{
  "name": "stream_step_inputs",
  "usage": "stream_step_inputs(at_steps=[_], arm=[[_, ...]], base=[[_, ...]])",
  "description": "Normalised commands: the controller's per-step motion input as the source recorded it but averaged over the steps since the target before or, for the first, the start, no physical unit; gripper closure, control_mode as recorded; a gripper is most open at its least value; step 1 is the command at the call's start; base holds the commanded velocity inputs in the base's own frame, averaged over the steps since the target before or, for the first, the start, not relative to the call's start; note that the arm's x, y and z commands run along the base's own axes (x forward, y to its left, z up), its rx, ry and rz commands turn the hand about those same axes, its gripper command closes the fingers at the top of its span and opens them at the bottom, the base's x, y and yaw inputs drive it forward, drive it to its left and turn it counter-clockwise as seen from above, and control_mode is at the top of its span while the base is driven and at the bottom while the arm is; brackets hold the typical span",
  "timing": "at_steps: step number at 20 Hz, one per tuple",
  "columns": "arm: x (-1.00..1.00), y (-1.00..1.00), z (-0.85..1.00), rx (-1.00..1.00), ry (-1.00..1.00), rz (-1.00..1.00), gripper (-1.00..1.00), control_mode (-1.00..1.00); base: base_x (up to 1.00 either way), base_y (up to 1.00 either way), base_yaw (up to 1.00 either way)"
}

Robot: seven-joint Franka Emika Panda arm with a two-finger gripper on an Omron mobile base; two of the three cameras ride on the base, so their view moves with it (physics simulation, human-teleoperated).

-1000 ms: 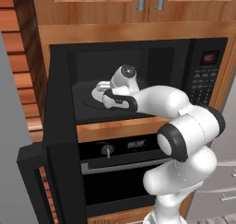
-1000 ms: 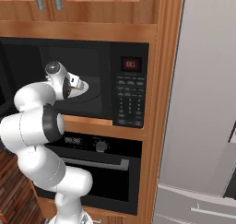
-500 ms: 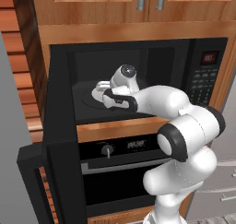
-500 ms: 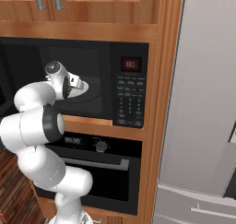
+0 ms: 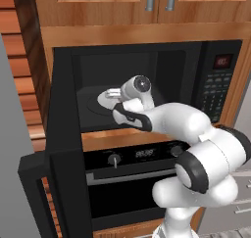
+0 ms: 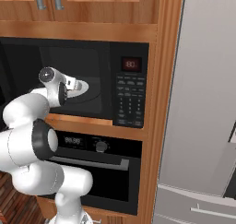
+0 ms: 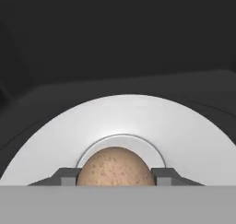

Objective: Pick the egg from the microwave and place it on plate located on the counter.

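The arm reaches into the open microwave (image 5: pixel 147 85), whose door (image 5: pixel 63 149) stands swung out to the left in the left base view. Inside the dark cavity a white plate (image 7: pixel 124 126) lies on the floor, roughly at its middle. The egg (image 7: pixel 114 167), tan-brown and speckled, sits at the centre of that white plate, within its inner ring.

In the hand view the gripper (image 7: pixel 114 176) has one dark fingertip (image 7: pixel 68 177) against the egg's left side and the other against its right, both touching the shell. The fingers are closed on the egg. The egg appears to rest on the white plate; whether it is lifted clear cannot be told.

The gripper (image 5: pixel 113 92) is seen over the white plate (image 5: pixel 105 99) in the left base view. The keypad panel (image 6: pixel 130 101) with its red display (image 6: pixel 131 64) is on the microwave's right side. An oven (image 6: pixel 99 165) with a knob sits directly below.
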Motion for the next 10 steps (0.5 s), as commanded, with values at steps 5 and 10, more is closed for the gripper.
stream_step_inputs(at_steps=[5,10], arm=[[-0.42,-0.13,0.78,0.00,-0.02,0.00,1.00,-1.00],[-0.78,-0.28,0.44,0.00,0.03,0.00,1.00,-1.00]], base=[[0.00,0.00,0.00],[0.00,0.00,0.00]])
